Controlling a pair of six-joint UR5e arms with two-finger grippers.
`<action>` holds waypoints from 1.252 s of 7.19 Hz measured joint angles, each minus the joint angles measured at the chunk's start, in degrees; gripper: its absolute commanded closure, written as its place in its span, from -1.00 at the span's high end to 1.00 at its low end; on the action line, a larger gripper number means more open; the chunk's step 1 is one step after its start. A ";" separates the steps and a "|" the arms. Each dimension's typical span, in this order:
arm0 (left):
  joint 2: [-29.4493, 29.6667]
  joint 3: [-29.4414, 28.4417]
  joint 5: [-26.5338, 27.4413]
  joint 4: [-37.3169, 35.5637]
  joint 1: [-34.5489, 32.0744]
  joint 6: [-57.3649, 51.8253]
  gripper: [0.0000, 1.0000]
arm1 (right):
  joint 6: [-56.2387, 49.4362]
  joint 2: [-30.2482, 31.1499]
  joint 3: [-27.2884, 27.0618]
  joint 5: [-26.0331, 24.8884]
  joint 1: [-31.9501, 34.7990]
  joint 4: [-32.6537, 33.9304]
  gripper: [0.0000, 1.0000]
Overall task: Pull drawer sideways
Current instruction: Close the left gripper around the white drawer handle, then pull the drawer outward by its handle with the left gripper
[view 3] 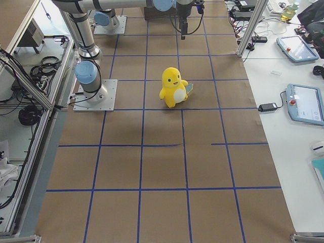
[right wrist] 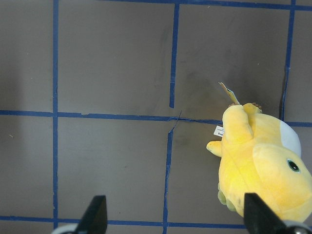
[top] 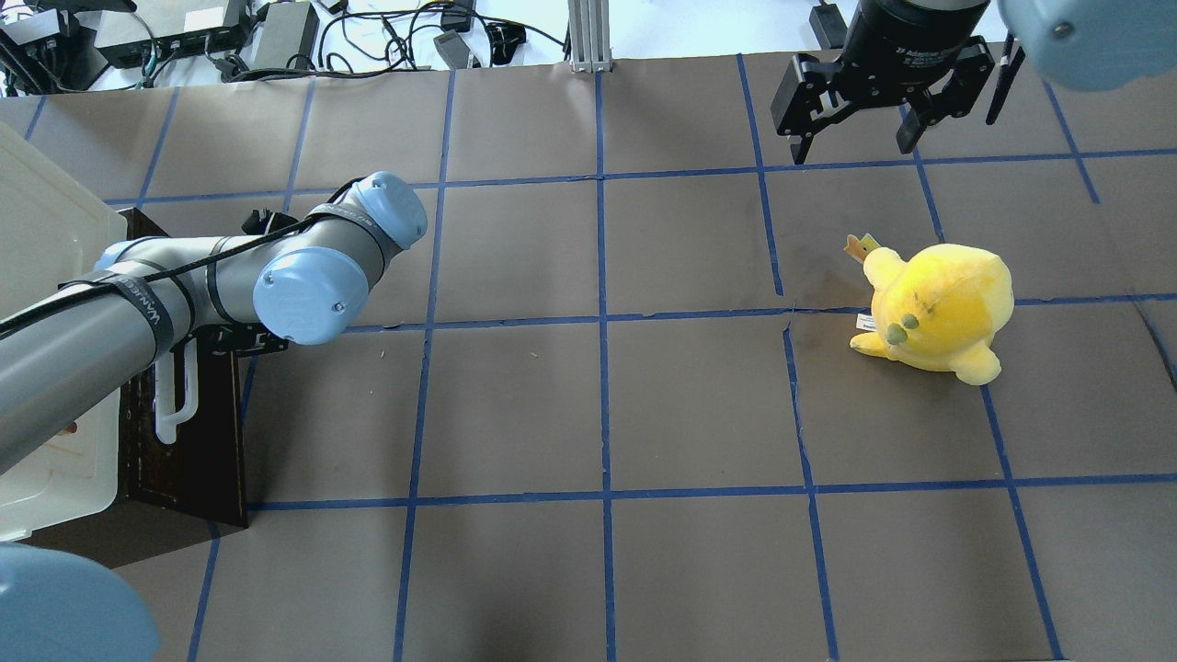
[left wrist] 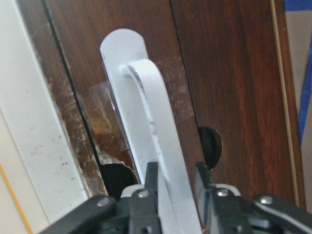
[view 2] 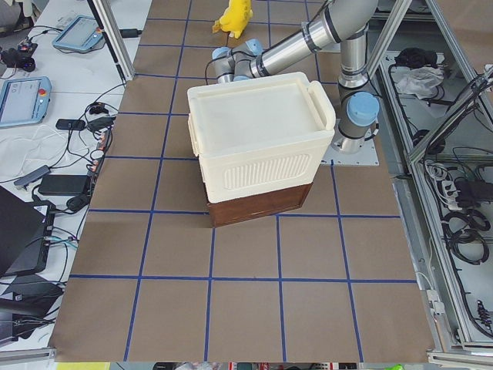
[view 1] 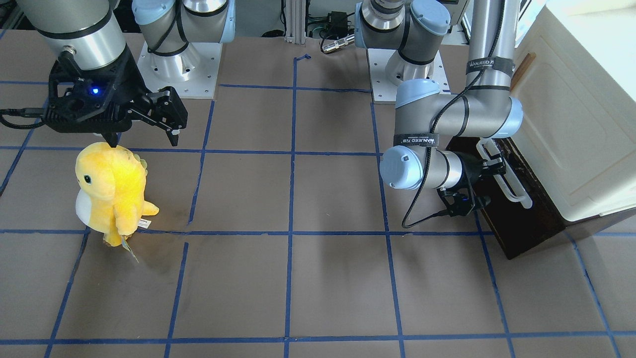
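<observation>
My left gripper (left wrist: pixel 173 183) is closing around the white handle (left wrist: pixel 146 112) so pulling sideways drags the drawer (left wrist: pixel 234 97), at the counter's left edge, outward; my right gripper (top: pixel 852 150) hangs spread, unneeded.

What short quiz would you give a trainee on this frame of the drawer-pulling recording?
1. True or false: the right gripper holds the yellow plush toy.
2. The left gripper is closing on: A) the white bar handle, B) the plush toy, C) nothing.
3. Fill in: the drawer has a dark ___ wooden front.
Key: 1 false, it hangs open and empty above the table; 2 A; 3 brown.
</observation>
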State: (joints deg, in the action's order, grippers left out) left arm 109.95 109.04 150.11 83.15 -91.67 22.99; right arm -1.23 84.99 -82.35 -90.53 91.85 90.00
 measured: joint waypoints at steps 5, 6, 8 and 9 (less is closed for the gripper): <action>0.00 -0.09 0.01 -0.02 0.00 -0.16 -0.42 | 0.00 0.00 0.00 0.00 0.00 0.00 1.00; 0.02 -0.10 0.00 -0.06 -0.03 -0.13 -0.42 | 0.00 0.00 0.00 0.00 0.00 0.00 1.00; 0.10 -0.19 -0.09 -0.16 -0.41 -0.06 -0.42 | 0.00 0.00 0.00 0.00 0.00 0.00 1.00; 0.15 -0.45 -0.22 -0.21 -0.68 -0.09 -0.42 | 0.00 0.00 0.00 0.00 0.00 0.00 1.00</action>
State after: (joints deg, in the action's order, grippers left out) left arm 110.10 108.59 149.89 82.93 -92.35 22.90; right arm -1.23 84.99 -82.35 -90.53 91.85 90.00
